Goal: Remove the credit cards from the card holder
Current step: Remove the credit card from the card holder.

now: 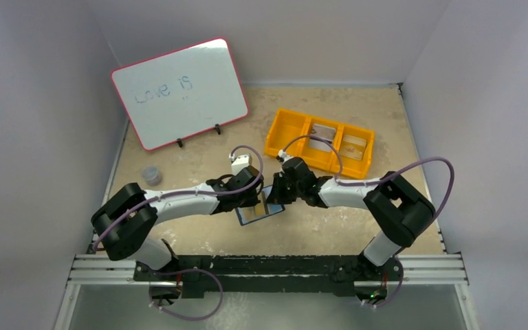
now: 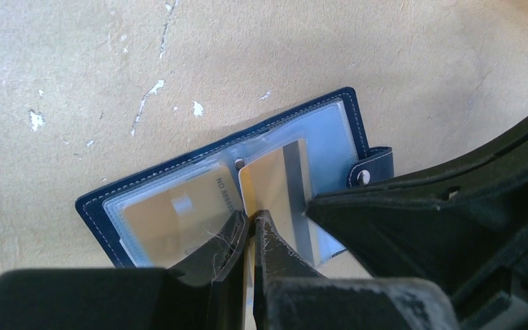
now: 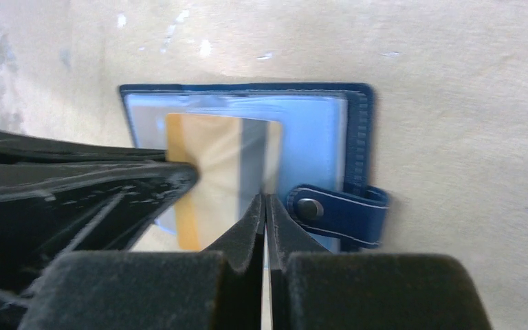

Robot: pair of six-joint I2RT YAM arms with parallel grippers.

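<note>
The holder (image 2: 320,137) is navy with white stitching and pale blue see-through pockets. The card (image 2: 278,182) is pale gold with a dark grey stripe. The worktop (image 2: 247,48) is tan, flecked white. At 1 o'clock, an orange tray (image 1: 290,134). At 11 o'clock, a red-rimmed white whiteboard (image 1: 185,93). The left gripper (image 2: 251,223) and right gripper (image 3: 265,206) are black.

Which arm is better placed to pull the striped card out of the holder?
Probably left: the left gripper grips the striped card by its near edge. The right gripper, shut beside the snap tab, seems to steady the card holder.
</note>
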